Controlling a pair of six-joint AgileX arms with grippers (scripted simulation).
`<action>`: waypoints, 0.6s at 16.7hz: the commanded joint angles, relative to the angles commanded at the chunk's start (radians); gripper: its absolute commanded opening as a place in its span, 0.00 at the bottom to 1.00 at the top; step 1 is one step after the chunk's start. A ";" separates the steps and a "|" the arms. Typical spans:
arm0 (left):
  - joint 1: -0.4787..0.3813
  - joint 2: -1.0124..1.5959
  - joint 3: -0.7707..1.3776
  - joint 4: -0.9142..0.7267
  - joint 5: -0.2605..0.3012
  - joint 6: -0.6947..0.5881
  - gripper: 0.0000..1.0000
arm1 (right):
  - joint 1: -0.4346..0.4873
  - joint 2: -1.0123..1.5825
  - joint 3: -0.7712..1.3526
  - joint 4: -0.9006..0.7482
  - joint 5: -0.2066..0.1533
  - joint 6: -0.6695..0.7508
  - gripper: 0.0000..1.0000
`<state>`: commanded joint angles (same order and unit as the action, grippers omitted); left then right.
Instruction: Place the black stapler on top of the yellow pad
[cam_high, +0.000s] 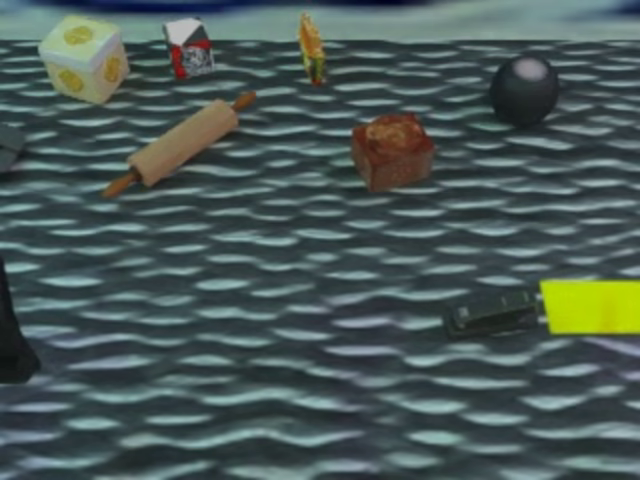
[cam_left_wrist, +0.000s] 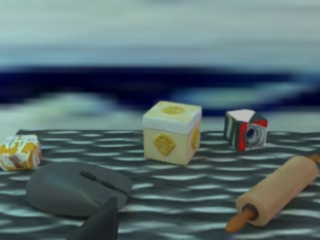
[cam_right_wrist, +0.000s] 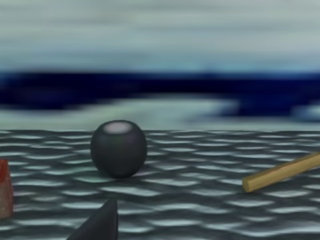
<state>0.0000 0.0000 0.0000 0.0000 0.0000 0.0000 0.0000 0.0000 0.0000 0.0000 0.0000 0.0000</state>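
Note:
The black stapler (cam_high: 495, 312) lies flat on the table at the right of the top view, its right end touching the left edge of the yellow pad (cam_high: 592, 306). The pad lies flat and is cut off by the picture's right edge. My left arm (cam_high: 12, 340) is parked at the far left edge, far from both. My right arm is outside the top view. Each wrist view shows only a dark tip of its own gripper, the left gripper (cam_left_wrist: 102, 222) and the right gripper (cam_right_wrist: 100, 222). Neither wrist view shows the stapler or the pad.
Along the back stand a cream cube (cam_high: 84, 57), a small red-and-white box (cam_high: 188, 47), a taco-like item (cam_high: 313, 46) and a black sphere (cam_high: 524, 90). A rolling pin (cam_high: 183, 142) and a brown cake block (cam_high: 392, 150) lie mid-table. A grey mouse (cam_left_wrist: 75, 187) sits near the left gripper.

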 joint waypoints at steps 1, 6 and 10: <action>0.000 0.000 0.000 0.000 0.000 0.000 1.00 | 0.000 0.000 0.000 0.000 0.000 0.000 1.00; 0.000 0.000 0.000 0.000 0.000 0.000 1.00 | 0.033 0.104 0.103 -0.078 -0.002 -0.083 1.00; 0.000 0.000 0.000 0.000 0.000 0.000 1.00 | 0.102 0.378 0.342 -0.257 -0.003 -0.270 1.00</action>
<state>0.0000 0.0000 0.0000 0.0000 0.0000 0.0000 0.1021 0.3784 0.3415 -0.2571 -0.0025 -0.2702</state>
